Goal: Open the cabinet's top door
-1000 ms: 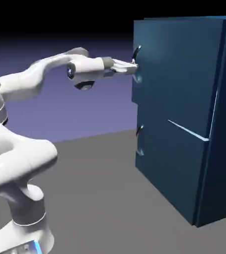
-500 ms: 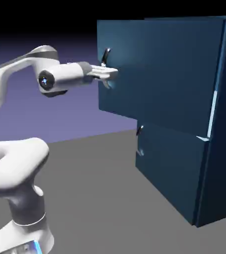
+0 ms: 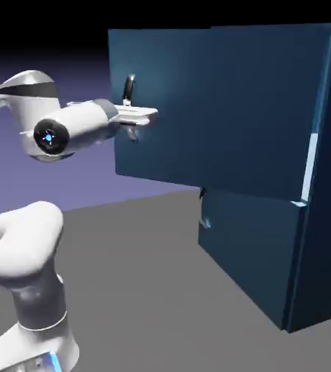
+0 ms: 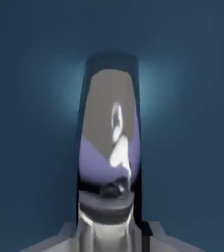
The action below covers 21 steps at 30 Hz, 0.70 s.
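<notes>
The tall dark-blue cabinet (image 3: 328, 182) stands at the exterior view's right. Its top door (image 3: 175, 109) is swung well out from the body, toward the exterior view's left. My gripper (image 3: 142, 116) is shut on the top door's curved metallic handle (image 3: 129, 89) near the door's free edge. In the hand view the mirror-like handle (image 4: 111, 142) fills the middle against the blue door panel (image 4: 25, 123). It runs down between my grey fingertips (image 4: 67, 237), with my gripper (image 4: 111, 238) closed around its lower part.
The shorter lower door (image 3: 248, 254) is closed, with its own small handle (image 3: 205, 209) at its left edge. The white arm (image 3: 22, 240) rises from the lower left over the grey floor (image 3: 146, 290).
The top door has swung farther open, its free edge travelling toward the exterior view's left. My gripper went left with the handle, and the arm folded back.
</notes>
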Motion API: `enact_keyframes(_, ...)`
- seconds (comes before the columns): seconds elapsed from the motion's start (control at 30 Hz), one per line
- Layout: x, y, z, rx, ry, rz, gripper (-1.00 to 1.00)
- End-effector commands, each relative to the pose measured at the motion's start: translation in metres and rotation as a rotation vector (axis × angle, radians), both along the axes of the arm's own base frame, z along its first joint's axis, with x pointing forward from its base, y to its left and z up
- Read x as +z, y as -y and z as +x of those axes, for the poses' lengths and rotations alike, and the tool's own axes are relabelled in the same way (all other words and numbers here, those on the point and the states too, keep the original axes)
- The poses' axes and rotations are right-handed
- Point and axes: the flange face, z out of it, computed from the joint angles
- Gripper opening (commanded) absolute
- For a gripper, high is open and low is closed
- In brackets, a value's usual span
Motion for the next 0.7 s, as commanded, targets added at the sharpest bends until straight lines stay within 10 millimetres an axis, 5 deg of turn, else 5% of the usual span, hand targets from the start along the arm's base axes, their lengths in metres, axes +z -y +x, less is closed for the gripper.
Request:
enact_keyframes(0.0, 0.0, 0.0, 0.0, 0.002, 0.001, 0.0, -1.0)
enact_keyframes(0.43, 0.0, 0.026, -0.011, 0.065, -0.002, -0.005, -1.0)
enact_keyframes(0.67, 0.0, 0.076, -0.031, 0.185, -0.002, -0.006, -1.0)
